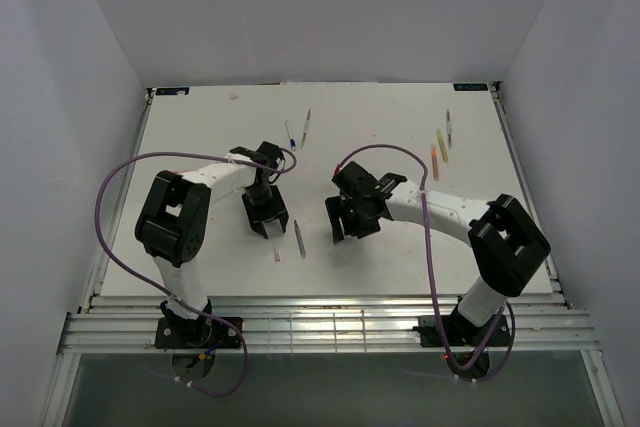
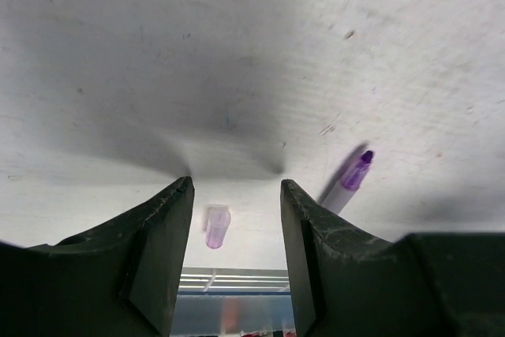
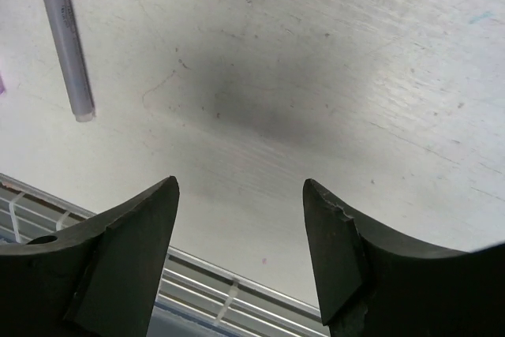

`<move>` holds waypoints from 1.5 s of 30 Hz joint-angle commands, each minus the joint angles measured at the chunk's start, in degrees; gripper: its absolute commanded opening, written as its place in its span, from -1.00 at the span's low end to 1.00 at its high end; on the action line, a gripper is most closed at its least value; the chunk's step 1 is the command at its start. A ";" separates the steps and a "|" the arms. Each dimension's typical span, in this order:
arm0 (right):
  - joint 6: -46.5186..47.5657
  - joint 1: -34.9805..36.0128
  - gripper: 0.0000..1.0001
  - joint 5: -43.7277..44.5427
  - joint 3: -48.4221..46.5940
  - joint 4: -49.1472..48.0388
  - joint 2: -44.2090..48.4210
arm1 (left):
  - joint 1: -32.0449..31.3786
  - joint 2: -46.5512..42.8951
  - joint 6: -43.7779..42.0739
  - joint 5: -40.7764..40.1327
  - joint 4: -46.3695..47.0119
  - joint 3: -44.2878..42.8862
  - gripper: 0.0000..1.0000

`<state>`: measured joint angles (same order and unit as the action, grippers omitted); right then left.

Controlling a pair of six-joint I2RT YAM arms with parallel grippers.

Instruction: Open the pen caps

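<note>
In the overhead view, both arms reach out over the white bench (image 1: 200, 127) and bend inward towards its middle. The left hand (image 1: 266, 225) points down at the bench with its wrist folded back towards the base. The right hand (image 1: 350, 225) hangs low beside it, well apart. Between them lies a thin purple pen with a pale grey barrel (image 1: 299, 238), and the small translucent purple plastic cap (image 1: 277, 255) lies loose just beside it. More thin coloured pens (image 1: 440, 147) lie near the far edge.

From the left wrist, we see the left hand (image 2: 237, 185) spread wide and gripping nothing. The cap (image 2: 215, 226) lies on the bench between its fingers (image 2: 162, 226), and the pen's bare purple tip (image 2: 357, 170) is to the right.

From the right wrist, the right hand (image 3: 239, 187) is also spread wide and empty, above bare bench, with the pen barrel (image 3: 65, 45) off to the upper left.
</note>
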<state>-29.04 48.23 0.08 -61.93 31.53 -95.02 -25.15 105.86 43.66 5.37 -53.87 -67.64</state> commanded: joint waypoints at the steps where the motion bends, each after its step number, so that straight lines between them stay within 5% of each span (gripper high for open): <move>1: 2.93 0.02 0.41 3.52 -0.82 3.71 4.14 | 0.98 -2.86 1.34 -1.76 1.84 -2.33 0.18; 13: 3.81 0.02 0.48 4.66 1.47 7.40 10.64 | 7.55 -3.91 3.88 -2.56 0.17 -6.96 0.15; 16: 3.99 0.03 0.70 6.59 -0.20 10.56 12.31 | 13.18 -3.21 5.46 -3.08 -1.68 -12.75 0.15; 17: 4.25 0.11 0.91 6.86 -0.56 11.09 12.93 | 14.59 -3.03 7.04 -3.34 -2.12 -14.35 0.15; 27: 5.66 0.03 0.80 4.93 -2.14 15.93 16.97 | 32.16 4.34 22.94 -8.88 -11.59 -30.53 -0.04; 45: 7.68 -0.06 0.80 6.16 -3.81 14.26 11.18 | 37.45 16.83 26.56 -14.95 -14.07 -43.72 -0.05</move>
<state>-22.20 48.23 5.82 -62.92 46.11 -83.37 10.76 121.93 68.82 -8.19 -67.40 -109.43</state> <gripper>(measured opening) 0.900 0.477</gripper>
